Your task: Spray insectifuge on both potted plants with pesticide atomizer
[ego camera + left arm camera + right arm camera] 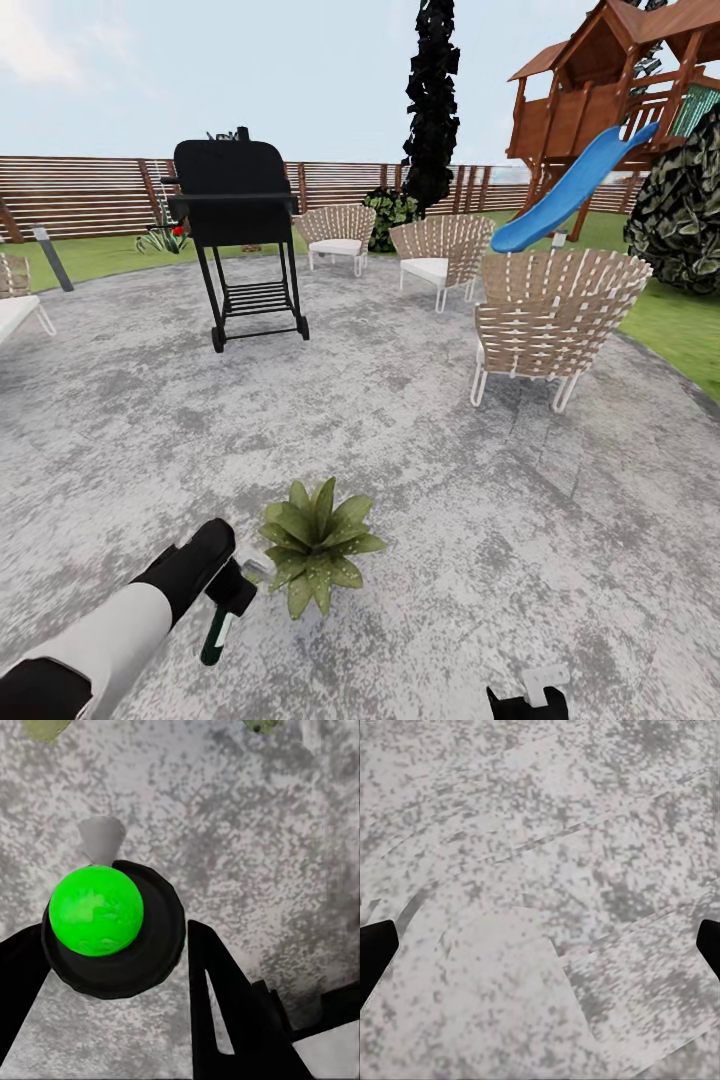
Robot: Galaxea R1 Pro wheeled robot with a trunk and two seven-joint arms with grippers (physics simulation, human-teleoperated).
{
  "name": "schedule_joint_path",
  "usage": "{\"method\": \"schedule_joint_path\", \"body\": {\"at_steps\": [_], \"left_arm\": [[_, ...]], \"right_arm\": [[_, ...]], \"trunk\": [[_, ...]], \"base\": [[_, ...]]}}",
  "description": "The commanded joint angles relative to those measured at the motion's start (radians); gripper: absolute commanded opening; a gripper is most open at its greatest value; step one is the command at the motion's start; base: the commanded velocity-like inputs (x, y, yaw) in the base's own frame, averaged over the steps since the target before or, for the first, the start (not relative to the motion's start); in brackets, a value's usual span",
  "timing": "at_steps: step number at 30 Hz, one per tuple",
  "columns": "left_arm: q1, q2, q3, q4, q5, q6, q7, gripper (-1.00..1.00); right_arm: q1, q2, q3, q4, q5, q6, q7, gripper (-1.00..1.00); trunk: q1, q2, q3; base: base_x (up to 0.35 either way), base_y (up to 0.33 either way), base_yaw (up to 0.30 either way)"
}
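Head view: on the patio (420, 420), the left gripper (228, 590) grips the atomizer (222, 622) just beside one potted plant (318, 545). Beyond the plant stand a black grill (238, 235) and three woven chairs (552, 325).

Left wrist view: fingers (225, 997) clamp the atomizer (112, 926).

Right wrist view: fingertips (375, 949) spread wide over bare stone (547, 870).

On the patio (420, 430), 1 potted plant (318, 545) is being seen nearest the robot, with the pesticide atomizer (228, 600) just left of it. Behind it, the grill (238, 235) is standing to the left and 3 chairs (550, 325) to the right. The fence (90, 195) is running behind all.
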Motion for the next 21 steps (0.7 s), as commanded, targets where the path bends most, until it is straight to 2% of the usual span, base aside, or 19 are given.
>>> {"method": "schedule_joint_path", "body": {"at_steps": [1,2,3,13,21], "left_arm": [[0.004,-0.001,-0.005,-0.003,-0.051,-0.002,-0.026,-1.0],[0.011,-0.007,-0.007,-0.003,-0.123,-0.001,-0.035,-1.0],[0.012,-0.008,-0.006,-0.002,-0.131,0.0,-0.036,-1.0],[0.014,-0.009,0.0,-0.001,-0.134,0.0,-0.037,-1.0],[0.014,-0.01,0.002,-0.001,-0.133,0.0,-0.037,-1.0]], "right_arm": [[-0.001,0.0,-0.009,0.001,0.007,-0.004,0.005,1.0],[-0.001,-0.001,-0.01,0.001,0.008,-0.004,0.005,1.0],[-0.001,0.0,-0.01,0.001,0.007,-0.004,0.005,1.0],[-0.001,0.0,-0.01,0.001,0.007,-0.004,0.005,1.0],[-0.001,0.0,-0.01,0.001,0.006,-0.004,0.005,1.0]], "trunk": [[0.0,0.0,-0.001],[0.0,0.0,-0.001],[0.0,0.0,-0.001],[0.0,0.0,-0.001],[0.0,0.0,-0.001]], "base": [[-0.005,0.0,0.0],[-0.189,0.192,0.0],[-0.105,0.251,-0.01],[-0.01,0.299,-0.237],[0.0,0.304,-0.022]]}}
